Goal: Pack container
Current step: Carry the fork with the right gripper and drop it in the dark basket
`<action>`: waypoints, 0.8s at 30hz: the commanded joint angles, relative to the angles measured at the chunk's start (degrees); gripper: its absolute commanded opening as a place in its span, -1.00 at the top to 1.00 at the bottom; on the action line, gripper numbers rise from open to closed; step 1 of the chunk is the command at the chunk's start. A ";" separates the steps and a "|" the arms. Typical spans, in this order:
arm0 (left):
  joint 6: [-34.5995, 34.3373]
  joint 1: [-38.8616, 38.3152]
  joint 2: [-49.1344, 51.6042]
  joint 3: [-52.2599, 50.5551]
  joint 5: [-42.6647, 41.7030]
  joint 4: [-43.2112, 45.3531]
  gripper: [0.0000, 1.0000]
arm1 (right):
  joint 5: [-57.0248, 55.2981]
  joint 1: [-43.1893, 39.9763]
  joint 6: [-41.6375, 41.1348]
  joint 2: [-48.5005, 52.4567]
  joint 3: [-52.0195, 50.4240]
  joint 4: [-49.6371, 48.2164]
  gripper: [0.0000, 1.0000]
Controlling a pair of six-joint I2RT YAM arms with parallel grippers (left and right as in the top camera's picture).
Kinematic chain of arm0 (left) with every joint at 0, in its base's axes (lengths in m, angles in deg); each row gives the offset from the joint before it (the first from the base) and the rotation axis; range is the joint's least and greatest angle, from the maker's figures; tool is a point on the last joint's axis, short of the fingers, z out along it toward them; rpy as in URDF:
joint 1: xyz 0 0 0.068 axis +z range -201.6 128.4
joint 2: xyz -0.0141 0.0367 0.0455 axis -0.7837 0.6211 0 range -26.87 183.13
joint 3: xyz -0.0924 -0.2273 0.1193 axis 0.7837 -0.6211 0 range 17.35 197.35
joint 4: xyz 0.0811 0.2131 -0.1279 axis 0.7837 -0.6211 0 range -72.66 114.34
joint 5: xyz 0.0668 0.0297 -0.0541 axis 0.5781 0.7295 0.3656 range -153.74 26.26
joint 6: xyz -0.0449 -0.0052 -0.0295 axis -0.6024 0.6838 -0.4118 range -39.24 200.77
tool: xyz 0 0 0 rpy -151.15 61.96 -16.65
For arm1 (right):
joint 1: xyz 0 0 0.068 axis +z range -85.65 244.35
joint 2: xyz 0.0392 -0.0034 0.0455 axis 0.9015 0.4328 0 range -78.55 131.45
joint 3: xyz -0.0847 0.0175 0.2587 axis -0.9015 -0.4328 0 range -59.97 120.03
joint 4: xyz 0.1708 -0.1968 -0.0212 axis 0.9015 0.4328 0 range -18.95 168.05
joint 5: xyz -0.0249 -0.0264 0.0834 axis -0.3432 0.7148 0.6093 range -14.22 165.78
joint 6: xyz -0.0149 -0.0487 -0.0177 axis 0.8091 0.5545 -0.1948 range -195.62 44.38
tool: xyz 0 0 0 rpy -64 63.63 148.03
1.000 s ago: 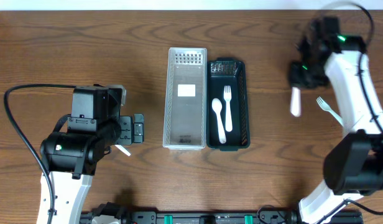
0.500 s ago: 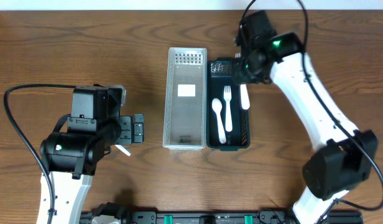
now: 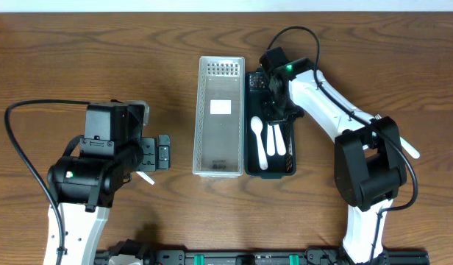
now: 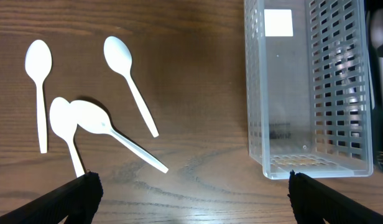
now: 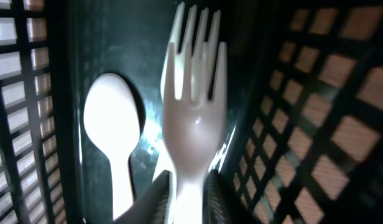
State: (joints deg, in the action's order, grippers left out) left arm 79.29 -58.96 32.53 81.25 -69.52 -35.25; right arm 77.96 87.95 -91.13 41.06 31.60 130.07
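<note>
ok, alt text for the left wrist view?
Four white plastic spoons lie loose on the wooden table, two overlapping, left of an empty clear perforated container. The open left hand shows only as fingertips in the bottom corners.

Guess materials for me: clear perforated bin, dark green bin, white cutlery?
Clear perforated rectangular bin: likely rigid plastic, glossy, with see-through slotted walls. Dark green lattice bin: looks like moulded plastic, opaque, and its floor catches reflections. White fork and loose white spoons: probably thin disposable plastic, smooth, uniform white with a slight sheen.
</note>
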 commanded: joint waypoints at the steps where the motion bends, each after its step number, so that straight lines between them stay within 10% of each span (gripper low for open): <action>1: 0.13 -0.13 -0.31 0.94 0.39 -0.20 -0.96 | 1.29 1.29 -0.33 -0.37 0.83 0.07 0.24; 11: 0.13 -0.13 -0.31 0.94 0.39 -0.17 -0.96 | -0.17 0.81 -2.16 -2.45 13.00 5.44 0.38; 16: 0.13 -0.13 -0.31 0.94 0.39 -0.37 -0.96 | -13.68 -3.21 -22.71 -5.97 22.45 13.79 0.56; 24: 0.13 -0.13 -0.31 0.94 0.39 -0.48 -0.96 | -12.68 -17.55 -56.57 -9.75 23.45 15.58 -0.01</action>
State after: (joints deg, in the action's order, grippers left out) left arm 79.29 -58.96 32.53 81.25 -69.52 -35.49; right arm 67.27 74.66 -129.05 31.51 54.66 145.35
